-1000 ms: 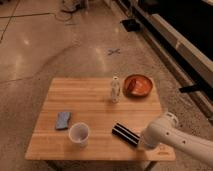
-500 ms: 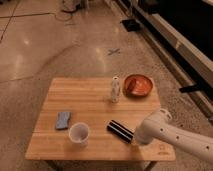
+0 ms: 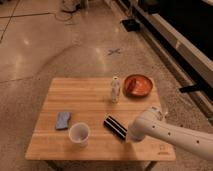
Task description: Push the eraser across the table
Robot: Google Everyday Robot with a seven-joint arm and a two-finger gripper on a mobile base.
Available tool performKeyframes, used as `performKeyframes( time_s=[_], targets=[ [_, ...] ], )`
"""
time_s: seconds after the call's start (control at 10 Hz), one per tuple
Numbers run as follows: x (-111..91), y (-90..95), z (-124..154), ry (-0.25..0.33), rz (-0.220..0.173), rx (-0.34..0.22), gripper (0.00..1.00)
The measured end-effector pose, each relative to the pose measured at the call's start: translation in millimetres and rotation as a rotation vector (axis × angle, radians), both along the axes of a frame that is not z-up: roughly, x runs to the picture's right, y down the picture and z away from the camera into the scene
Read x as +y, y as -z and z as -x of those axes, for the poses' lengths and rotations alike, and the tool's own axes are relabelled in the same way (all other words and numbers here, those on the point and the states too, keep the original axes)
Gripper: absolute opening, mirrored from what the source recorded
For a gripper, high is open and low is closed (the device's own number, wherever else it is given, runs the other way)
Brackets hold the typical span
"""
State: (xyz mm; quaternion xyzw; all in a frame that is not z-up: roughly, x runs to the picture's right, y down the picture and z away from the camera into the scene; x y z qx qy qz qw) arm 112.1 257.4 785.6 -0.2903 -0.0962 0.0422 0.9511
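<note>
So everything sits on the table (image 3: 80, 95), and I'm going off the cup (image 3: 79, 134) near the front edge. The pad (image 3: 63, 120) lies just left of the cup and a bit behind it. The eraser (image 3: 115, 127) lies near the cup's right side, set at a slant. The gripper (image 3: 130, 137) is further right of the cup, at the eraser's far end, probably touching it, hard to say. The bottle (image 3: 115, 90) stands upright well behind the cup and to its right, and the dish (image 3: 138, 84) sits just beyond the bottle, further right again.
</note>
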Motion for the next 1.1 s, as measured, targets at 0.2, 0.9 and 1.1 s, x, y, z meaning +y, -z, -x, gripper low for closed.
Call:
performKeyframes(
  time_s=[0.2,0.9,1.1],
  targets=[
    [-8.0,-4.6,11.0,0.010,-0.015,-0.015,0.00],
    [-41.7,-29.2,40.4,0.027,-0.066,-0.041,0.00],
    [-48.9,-35.8,47.8,0.032,-0.078,-0.049,0.00]
  ],
)
